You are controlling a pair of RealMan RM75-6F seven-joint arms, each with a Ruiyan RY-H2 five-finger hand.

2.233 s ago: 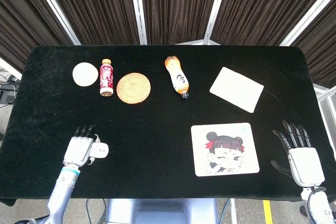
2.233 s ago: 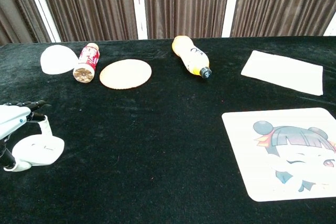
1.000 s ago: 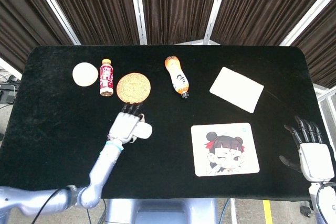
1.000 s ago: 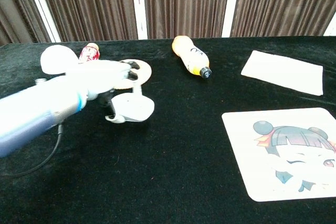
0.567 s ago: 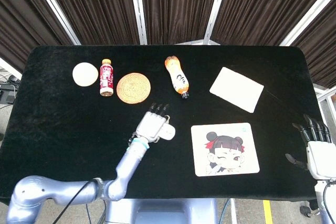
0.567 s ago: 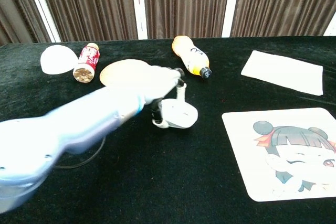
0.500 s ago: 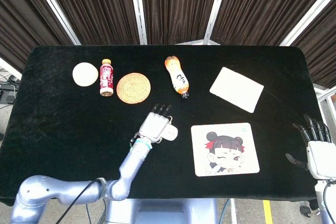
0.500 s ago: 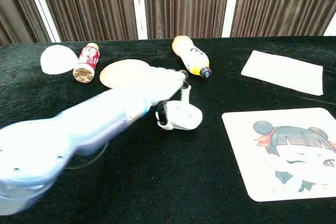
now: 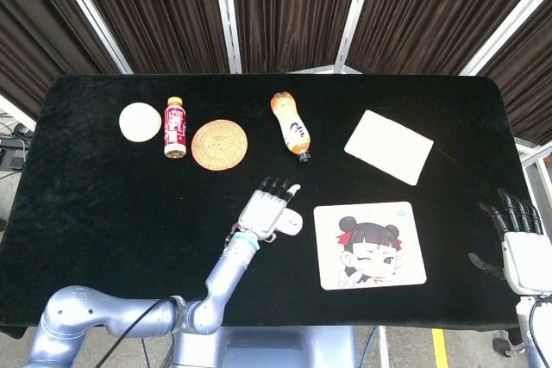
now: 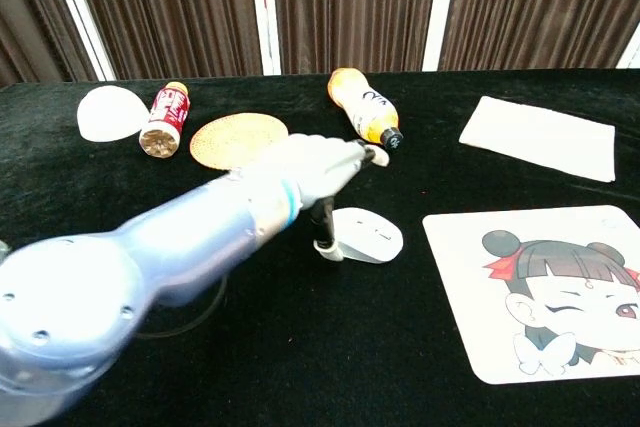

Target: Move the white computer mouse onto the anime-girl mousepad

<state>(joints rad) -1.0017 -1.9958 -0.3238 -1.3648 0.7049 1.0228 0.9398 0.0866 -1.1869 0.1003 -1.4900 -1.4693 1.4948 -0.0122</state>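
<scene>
We see L hand point(image 9: 268, 209) releasing small white plastic computer mouse point(image 10: 368, 235) just left of square anime-girl mousepad point(image 9: 370, 245), not on it; hand low; R hand point(image 9: 520, 252) open, idle.

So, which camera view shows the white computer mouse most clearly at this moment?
The chest view: the white computer mouse shows nearly whole, lying just left of the anime-girl mousepad, with the left hand above it. In the head view the hand covers most of the mouse; only a small white part shows.
</scene>
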